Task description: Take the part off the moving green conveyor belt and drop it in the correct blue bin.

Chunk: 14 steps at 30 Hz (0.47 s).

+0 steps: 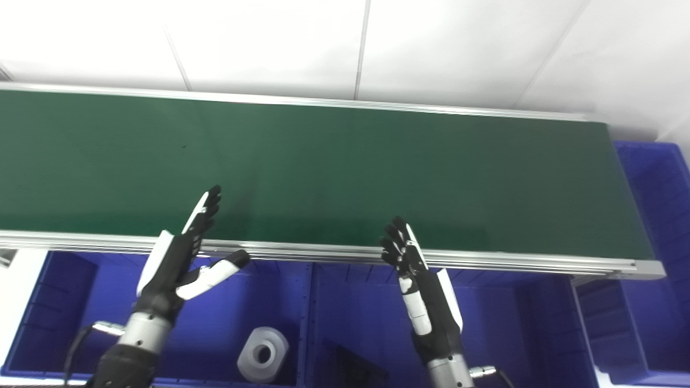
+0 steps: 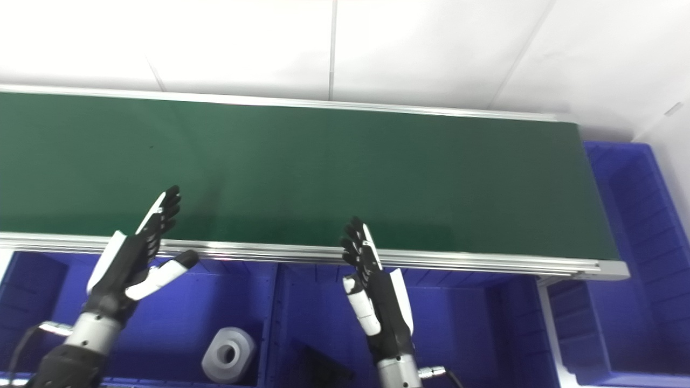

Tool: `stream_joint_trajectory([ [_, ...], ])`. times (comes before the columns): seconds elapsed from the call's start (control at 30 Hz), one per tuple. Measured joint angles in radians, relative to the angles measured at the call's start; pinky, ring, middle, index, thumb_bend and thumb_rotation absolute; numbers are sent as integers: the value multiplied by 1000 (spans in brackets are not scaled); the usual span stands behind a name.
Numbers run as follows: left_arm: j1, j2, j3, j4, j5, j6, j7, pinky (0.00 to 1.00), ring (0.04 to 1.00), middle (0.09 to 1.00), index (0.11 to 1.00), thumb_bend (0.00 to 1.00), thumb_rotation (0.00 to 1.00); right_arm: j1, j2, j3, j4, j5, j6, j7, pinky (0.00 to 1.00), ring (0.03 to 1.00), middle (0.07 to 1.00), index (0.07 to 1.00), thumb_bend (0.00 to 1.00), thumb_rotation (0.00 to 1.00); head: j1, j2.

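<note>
Both hands, left hand [image 1: 172, 264] and right hand [image 1: 418, 275], hover spread and empty; white ring-shaped plastic part [image 1: 263, 354] already binned, green conveyor belt [image 1: 345, 172] bare.

Green conveyor belt [image 1: 345, 172] lies bare; a white ring-shaped part [image 1: 263, 354] sits in the left blue bin [image 1: 226, 323], seemingly tilted

The belt [image 1: 334, 172] runs across before me, bins [image 1: 226, 318] along its near edge. A part [image 1: 263, 354] lies in my left bin; another bin [image 1: 660, 215] sits at the belt's right end.
</note>
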Motion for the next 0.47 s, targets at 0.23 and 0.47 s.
stream_joint_trajectory([
  [0.23, 25, -4, -61, -45, 18, 40, -1, 998, 1000, 1000, 1000, 803, 717, 32, -9, -1, -24, 1, 0, -10, 926, 942, 969, 983, 822, 966, 52, 31],
  [0.47, 37, -42, -85, -81, 58, 41, 20, 996, 1000, 1000, 1000, 805, 781, 37, -35, -15, -54, -1, 1, -10, 971, 975, 986, 985, 810, 977, 93, 51],
])
